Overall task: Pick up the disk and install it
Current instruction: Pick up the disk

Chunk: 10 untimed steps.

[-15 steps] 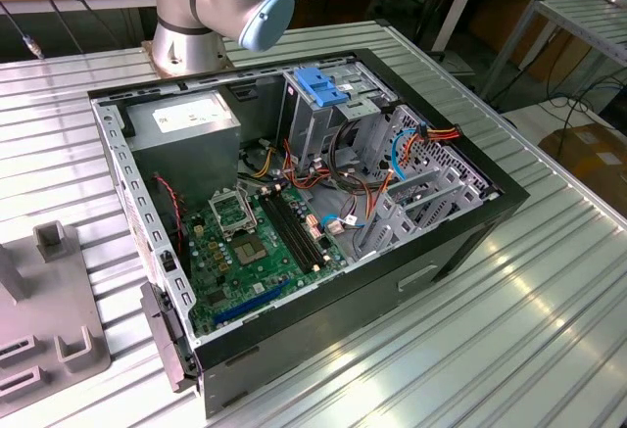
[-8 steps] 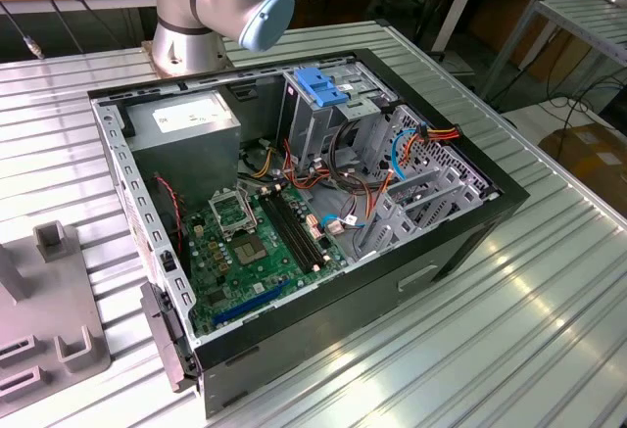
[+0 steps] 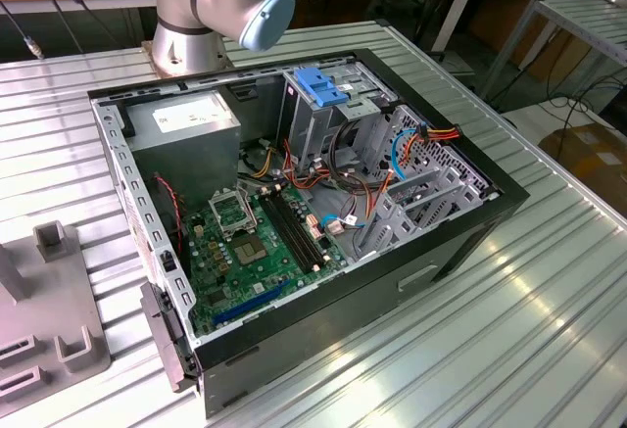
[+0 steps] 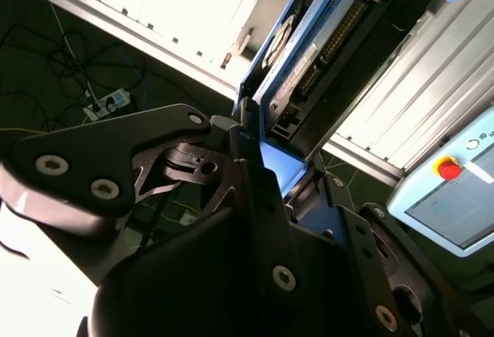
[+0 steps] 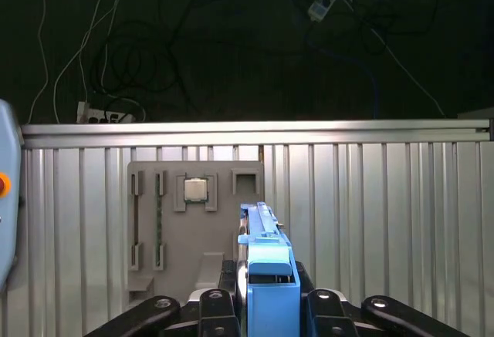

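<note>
The disk (image 5: 266, 256) is a silver-grey drive in a blue plastic carrier, seen edge-on in the first wrist view. My gripper (image 5: 268, 291) is shut on it, with a black finger (image 5: 218, 300) against each side. In the second wrist view the disk (image 4: 320, 32) sticks out beyond my gripper (image 4: 266, 156), its connector edge and blue frame showing. It hangs in the air above the ribbed metal table (image 5: 370, 198). The open computer case (image 3: 294, 203) lies on its side in the exterior view, with a metal drive cage with a blue top (image 3: 323, 90) at its far end.
Inside the case are a grey power-supply box (image 3: 186, 124), the green motherboard (image 3: 255, 242) and loose cables (image 3: 411, 149). A grey fixture plate (image 5: 193, 221) holding a small chip (image 5: 197, 190) lies on the table. The arm's base (image 3: 196, 17) stands behind the case. A pendant with a red button (image 4: 451, 187) is nearby.
</note>
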### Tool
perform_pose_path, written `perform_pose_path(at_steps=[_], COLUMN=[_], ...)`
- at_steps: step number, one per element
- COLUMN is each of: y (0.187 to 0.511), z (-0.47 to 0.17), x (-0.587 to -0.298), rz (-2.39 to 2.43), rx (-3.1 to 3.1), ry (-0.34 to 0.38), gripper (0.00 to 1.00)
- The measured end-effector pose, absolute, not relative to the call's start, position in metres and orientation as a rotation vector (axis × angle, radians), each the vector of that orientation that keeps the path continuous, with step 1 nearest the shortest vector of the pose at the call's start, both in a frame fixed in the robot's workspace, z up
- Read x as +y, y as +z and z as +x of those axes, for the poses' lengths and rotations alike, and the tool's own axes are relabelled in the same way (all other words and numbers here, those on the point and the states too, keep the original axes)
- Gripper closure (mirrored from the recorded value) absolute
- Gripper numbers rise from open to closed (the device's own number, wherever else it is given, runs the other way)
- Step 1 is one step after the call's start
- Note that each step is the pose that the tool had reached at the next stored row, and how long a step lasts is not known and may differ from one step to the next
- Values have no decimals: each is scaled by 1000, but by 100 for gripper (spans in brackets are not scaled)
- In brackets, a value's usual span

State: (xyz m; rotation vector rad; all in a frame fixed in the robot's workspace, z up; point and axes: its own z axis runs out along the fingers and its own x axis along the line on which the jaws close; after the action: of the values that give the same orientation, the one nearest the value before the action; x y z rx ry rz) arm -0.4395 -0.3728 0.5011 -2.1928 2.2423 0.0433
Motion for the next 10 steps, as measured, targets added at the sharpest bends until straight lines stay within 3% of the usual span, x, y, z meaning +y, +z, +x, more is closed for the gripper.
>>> perform_pose_path(at_steps=[10], y=[501], z=[-413], x=[-373], rz=[-2193], rx=[2242], ry=[43], gripper=[63])
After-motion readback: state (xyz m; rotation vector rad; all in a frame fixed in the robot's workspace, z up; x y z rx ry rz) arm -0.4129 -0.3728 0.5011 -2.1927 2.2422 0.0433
